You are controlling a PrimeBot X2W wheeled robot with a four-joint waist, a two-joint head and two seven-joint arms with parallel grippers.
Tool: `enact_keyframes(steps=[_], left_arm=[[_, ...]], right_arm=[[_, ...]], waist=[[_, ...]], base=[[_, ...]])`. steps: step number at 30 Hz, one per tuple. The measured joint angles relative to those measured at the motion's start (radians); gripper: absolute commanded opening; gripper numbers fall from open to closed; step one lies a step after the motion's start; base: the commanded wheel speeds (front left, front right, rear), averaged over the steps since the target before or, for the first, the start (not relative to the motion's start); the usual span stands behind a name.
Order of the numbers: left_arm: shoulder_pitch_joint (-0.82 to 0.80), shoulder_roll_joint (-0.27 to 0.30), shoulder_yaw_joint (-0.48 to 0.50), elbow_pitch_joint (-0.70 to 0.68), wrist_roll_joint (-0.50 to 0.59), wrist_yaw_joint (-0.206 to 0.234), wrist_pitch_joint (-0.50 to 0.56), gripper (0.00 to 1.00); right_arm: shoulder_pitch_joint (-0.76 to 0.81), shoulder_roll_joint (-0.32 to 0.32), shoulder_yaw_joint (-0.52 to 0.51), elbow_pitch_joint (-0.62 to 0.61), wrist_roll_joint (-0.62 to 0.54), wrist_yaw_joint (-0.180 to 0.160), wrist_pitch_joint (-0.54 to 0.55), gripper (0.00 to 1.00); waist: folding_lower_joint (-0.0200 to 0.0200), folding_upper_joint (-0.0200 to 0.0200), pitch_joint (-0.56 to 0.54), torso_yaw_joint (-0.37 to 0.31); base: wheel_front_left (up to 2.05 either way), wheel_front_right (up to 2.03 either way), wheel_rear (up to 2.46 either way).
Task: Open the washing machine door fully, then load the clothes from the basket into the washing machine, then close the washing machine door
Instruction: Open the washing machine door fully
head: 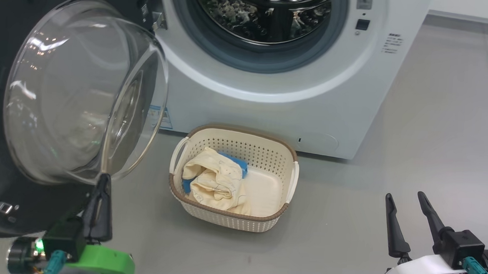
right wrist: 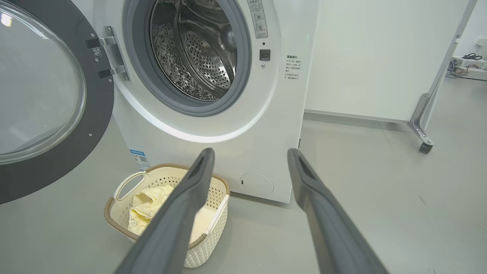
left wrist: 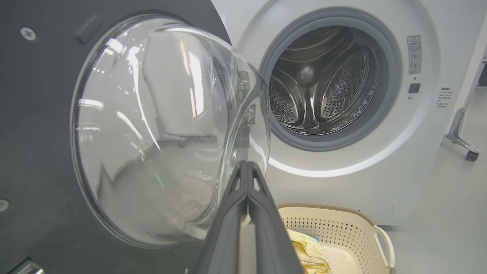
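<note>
In the head view I see the washing machine door (head: pixel 62 102) standing open, swung out to the left of the washing machine (head: pixel 270 109), with its glass bowl bulging toward me. The basket (head: pixel 243 151) sits on the grey floor (head: pixel 436 143) just in front of the machine, below the round opening. The clothes (head: pixel 214 181) lie inside it on its left half, cream-yellow ones on top of a blue cloth (head: pixel 236 161). My left gripper (head: pixel 105 177) is at the lower left, its fingers pressed together with nothing between them and the tips at the lower edge of the glass; I cannot tell if they touch it. My right gripper (head: pixel 405 196) is at the lower right, well apart from the basket, fingers spread wide and empty. In the left wrist view the two fingers meet in one point just before the rim of the glass bowl. Behind them is the steel drum (left wrist: pixel 323 80) and, low on the right, the basket. In the right wrist view the fingers stand far apart over the floor. The basket is under the left one, near the blue label sticker (right wrist: pixel 139 159).
</note>
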Motion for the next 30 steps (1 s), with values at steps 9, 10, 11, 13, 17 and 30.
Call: enact_keyframes(steps=[9, 10, 11, 13, 17, 30], left_arm=[[0.065, 0.000, -0.045, 0.026, -0.023, -0.010, 0.000, 0.31], [0.070, 0.000, -0.045, 0.028, -0.025, -0.010, 0.000, 0.47], [0.076, 0.000, -0.046, 0.028, -0.029, -0.010, 0.000, 0.47], [0.085, 0.000, -0.046, 0.030, -0.038, -0.007, 0.000, 0.88], [0.100, 0.001, -0.044, 0.031, -0.052, 0.007, 0.000, 1.00], [0.106, 0.001, -0.046, 0.029, -0.057, 0.034, 0.005, 1.00]], right_arm=[[0.001, 0.004, 0.012, 0.000, -0.013, 0.006, 0.000, 1.00], [0.001, 0.004, 0.013, 0.000, -0.015, 0.006, 0.000, 1.00], [0.001, 0.004, 0.014, 0.000, -0.016, 0.006, 0.000, 1.00], [0.002, 0.004, 0.014, -0.001, -0.017, 0.006, 0.000, 1.00], [0.003, 0.004, 0.010, -0.007, -0.017, 0.005, 0.000, 1.00], [0.009, 0.005, -0.004, -0.025, -0.017, 0.004, 0.000, 1.00]], waist=[[0.0000, 0.0000, -0.036, -0.088], [0.0000, 0.0000, -0.039, -0.099], [0.0000, 0.0000, -0.042, -0.111], [0.0000, 0.0000, -0.048, -0.135], [0.0000, 0.0000, -0.060, -0.182], [0.0000, 0.0000, -0.078, -0.303]], base=[[0.00, 0.00, 0.00], [0.00, 0.00, 0.00], [0.00, 0.00, 0.00], [0.00, 0.00, 0.00], [0.00, 0.00, 0.00], [0.00, 0.00, 0.00]])
